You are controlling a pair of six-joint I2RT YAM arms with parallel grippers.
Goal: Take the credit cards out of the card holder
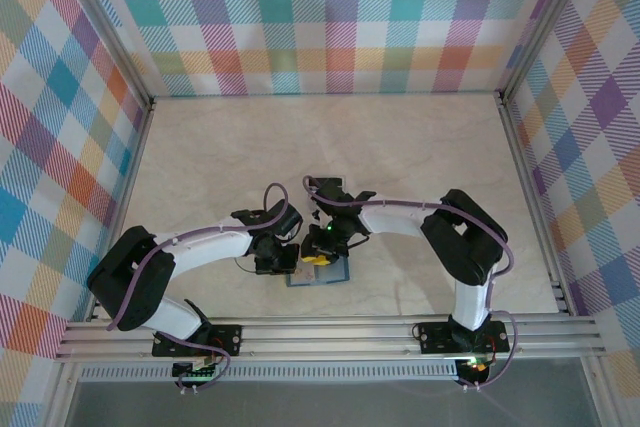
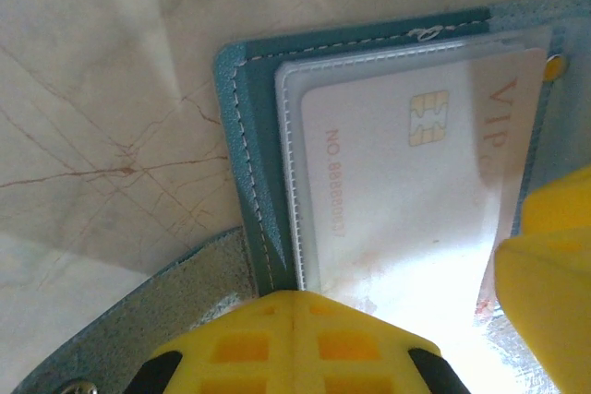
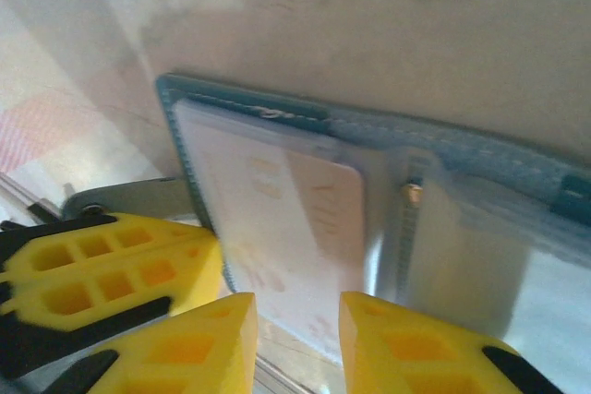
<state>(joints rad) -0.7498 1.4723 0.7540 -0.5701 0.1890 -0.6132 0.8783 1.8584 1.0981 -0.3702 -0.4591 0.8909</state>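
The teal-blue card holder (image 2: pixel 251 126) lies open on the table, with a clear sleeve over its inner pocket. A pale credit card (image 2: pixel 397 191) with a gold chip and the letters VIP sits partly in that sleeve. My left gripper (image 2: pixel 295 306) is shut, its yellow tips at the holder's left edge. My right gripper (image 3: pixel 295 339) is open, its fingers on either side of the card's (image 3: pixel 295 219) lower edge. Seen from above, both grippers meet over the holder (image 1: pixel 328 278).
The holder's grey strap with its tab (image 2: pixel 120 320) lies to the left on the marble-patterned table (image 1: pixel 250 157). A small brass stud (image 3: pixel 411 193) sits at the fold. Plaid walls (image 1: pixel 320 17) enclose the table, and a metal rail (image 1: pixel 330 332) runs along the near edge.
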